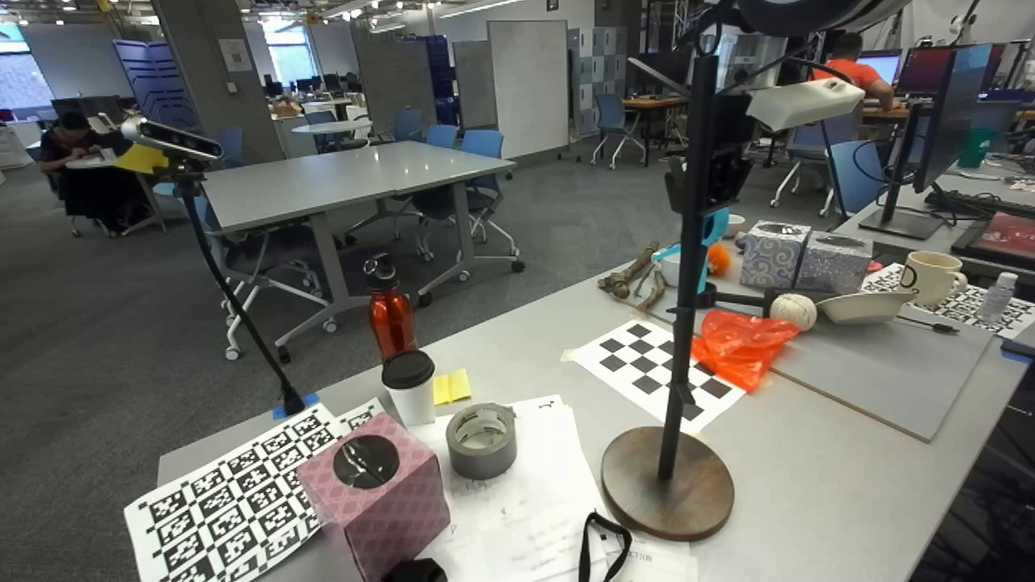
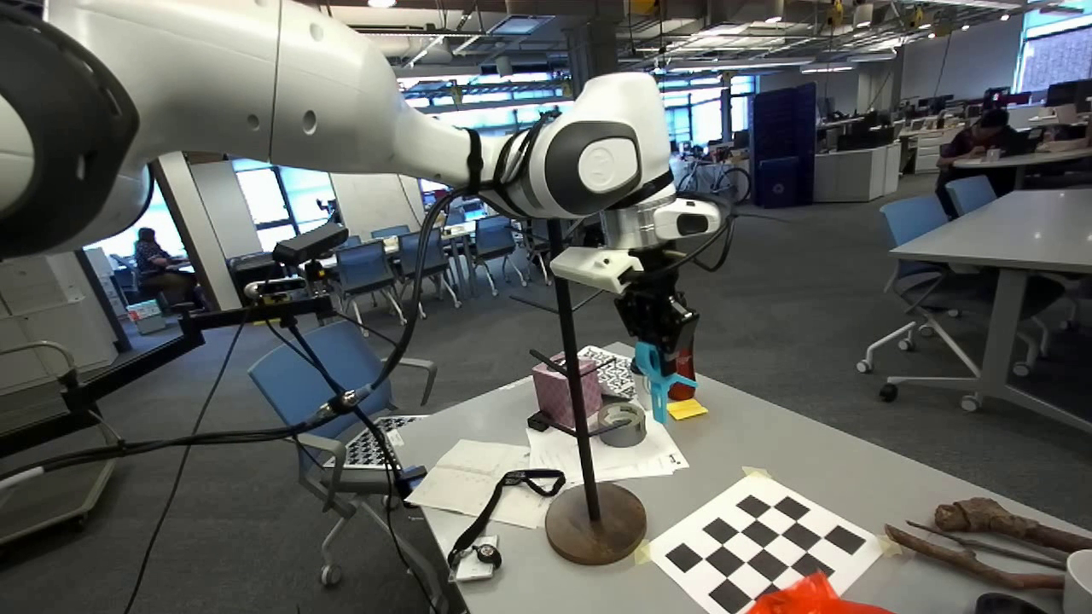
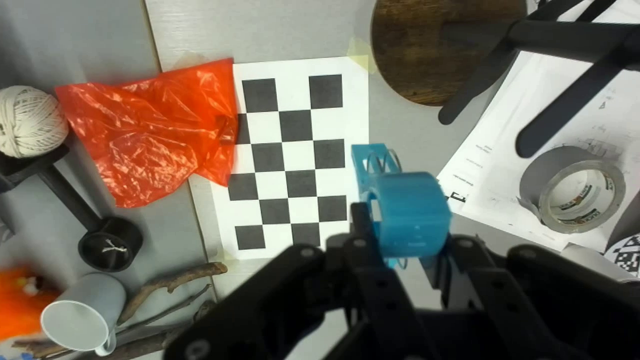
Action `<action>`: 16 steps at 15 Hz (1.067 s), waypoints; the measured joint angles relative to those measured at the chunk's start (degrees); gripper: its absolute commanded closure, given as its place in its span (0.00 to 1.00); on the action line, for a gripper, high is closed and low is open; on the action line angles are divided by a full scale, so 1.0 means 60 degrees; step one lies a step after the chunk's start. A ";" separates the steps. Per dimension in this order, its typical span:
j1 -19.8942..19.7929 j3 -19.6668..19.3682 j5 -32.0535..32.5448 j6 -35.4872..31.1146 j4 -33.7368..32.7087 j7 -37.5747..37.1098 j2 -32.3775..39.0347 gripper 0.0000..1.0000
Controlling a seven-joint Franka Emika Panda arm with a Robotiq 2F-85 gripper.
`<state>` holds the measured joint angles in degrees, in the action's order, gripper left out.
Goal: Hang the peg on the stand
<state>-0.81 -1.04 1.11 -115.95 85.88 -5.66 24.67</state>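
One light-blue, A-shaped plastic peg [image 2: 659,385] sits pinched in black gripper [image 3: 409,227], apart from tall, thin, black, round-based stand [image 1: 690,267]. Black-and-white checkered paper [image 3: 300,167] lies just beside stand; crumpled orange-red plastic bag [image 3: 160,132], farther from it.

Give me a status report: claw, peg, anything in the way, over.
Claw shut on the blue peg, held in the air. Peg apart from stand, not yet hung. Possible snag: side prongs on approach.
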 measured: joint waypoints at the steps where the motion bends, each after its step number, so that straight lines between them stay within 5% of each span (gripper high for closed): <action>1: 0.0031 0.0019 -0.0005 0.0004 0.0000 -0.0001 0.0000 0.94; 16: 0.0136 0.0078 -0.0151 0.0382 0.0126 -0.0021 0.0000 0.94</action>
<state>0.00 -0.57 0.21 -113.66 86.63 -5.79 24.67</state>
